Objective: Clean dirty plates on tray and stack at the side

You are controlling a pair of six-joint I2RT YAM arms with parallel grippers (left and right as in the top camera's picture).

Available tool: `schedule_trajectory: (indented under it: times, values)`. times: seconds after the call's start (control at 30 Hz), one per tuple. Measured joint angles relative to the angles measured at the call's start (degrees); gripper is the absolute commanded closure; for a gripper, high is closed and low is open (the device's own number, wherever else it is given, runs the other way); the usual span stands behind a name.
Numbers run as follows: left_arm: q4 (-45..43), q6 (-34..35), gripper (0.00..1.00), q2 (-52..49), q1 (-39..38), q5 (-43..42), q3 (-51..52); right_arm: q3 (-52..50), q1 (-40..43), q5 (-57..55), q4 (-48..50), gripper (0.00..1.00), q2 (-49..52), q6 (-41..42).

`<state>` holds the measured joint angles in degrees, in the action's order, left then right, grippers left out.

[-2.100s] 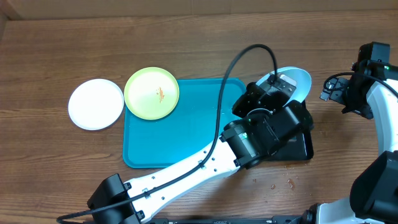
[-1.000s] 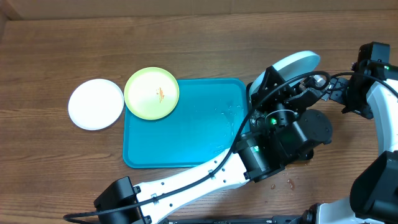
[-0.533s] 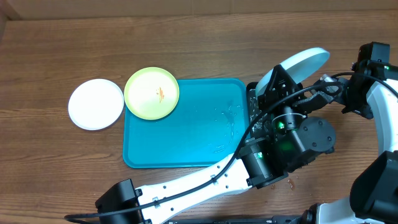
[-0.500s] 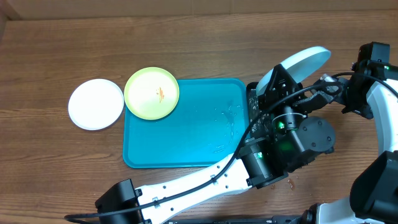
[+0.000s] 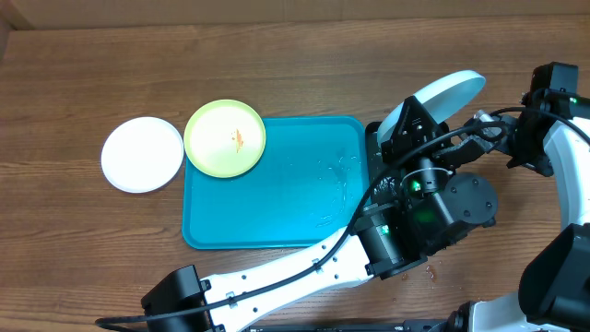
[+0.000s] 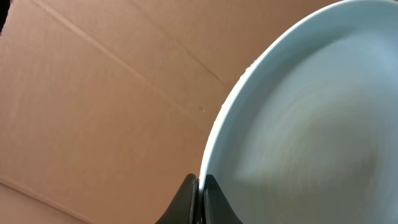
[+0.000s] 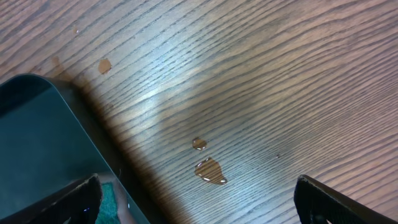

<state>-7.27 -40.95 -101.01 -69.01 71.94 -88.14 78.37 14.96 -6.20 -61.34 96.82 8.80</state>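
The left hand (image 6: pixel 200 198) is clamped on the rim of the light blue plate (image 5: pixel 450 93), its two dark fingertips (image 6: pixel 188 193) pinched tight on either side of the edge. It holds the plate tilted up off the desk (image 5: pixel 277 55), to the right of the turquoise tray (image 5: pixel 267 207). In the left wrist view the plate's pale inner face fills the right side of the picture, against a backdrop of brown cardboard (image 6: pixel 93 112). No smear can be made out on the part that shows. The right hand (image 7: pixel 198 202) is spread wide and holds nothing, its two fingers at the lower corners of the right wrist view. It hangs above bare wood, where a few small amber droplets (image 7: pixel 210 170) lie beside the rounded corner of a black tray (image 7: pixel 37 137). From overhead that black tray is mostly hidden under the left arm. The yellow-green plate (image 5: pixel 225 138) lies flat over the tray's upper left corner, partly on the tray and partly overhanging the desk, with a small orange smear (image 5: pixel 238 138) near its centre. The white plate (image 5: pixel 142 154) lies flat on the desk just left of the yellow-green one, and looks clean from above. Whether the two rims touch cannot be told. The rest of the turquoise tray carries no plate.
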Motion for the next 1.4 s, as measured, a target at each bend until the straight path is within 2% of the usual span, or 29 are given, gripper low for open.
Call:
schedule_trajectory:
  times: [0.13,0.33,0.5,0.67,0.8,0.93,1.03,1.2,1.4]
  values:
    - [2.14,4.72,0.96,0.00,0.13,1.16,-0.04,0.00,0.00,-0.04,0.02,0.00,0.00,-0.02]
    - [20.83,24.24,0.96,0.00,2.64,-0.70,-0.37,0.00,0.00,-0.04,0.04,0.00,0.00,-0.02]
    - [34.21,42.45,0.96,-0.02,7.37,-11.74,-0.42,0.00,0.00,-0.04,0.02,0.00,0.00,-0.02]
    - [41.75,56.70,0.96,-0.02,15.76,-28.11,-0.42,0.00,0.00,-0.04,0.04,0.00,0.00,-0.02]
    - [45.72,63.98,0.96,0.24,25.75,-45.42,-0.42,0.00,0.00,-0.04,0.02,0.00,0.00,-0.02]
    - [50.23,69.64,0.96,2.16,39.50,-62.93,-0.42,0.00,0.00,-0.02,0.02,0.00,0.00,0.00]
    - [53.37,72.28,0.96,4.28,51.87,-72.65,-0.42,0.00,0.00,-0.02,0.04,0.00,0.00,0.00]
    - [59.32,74.16,0.96,5.73,70.12,-80.17,-0.44,0.00,0.00,-0.04,0.04,0.00,0.00,0.00]
    - [67.19,75.14,0.96,5.75,89.33,-82.84,-0.44,0.00,0.00,-0.02,0.00,0.00,0.00,-0.02]
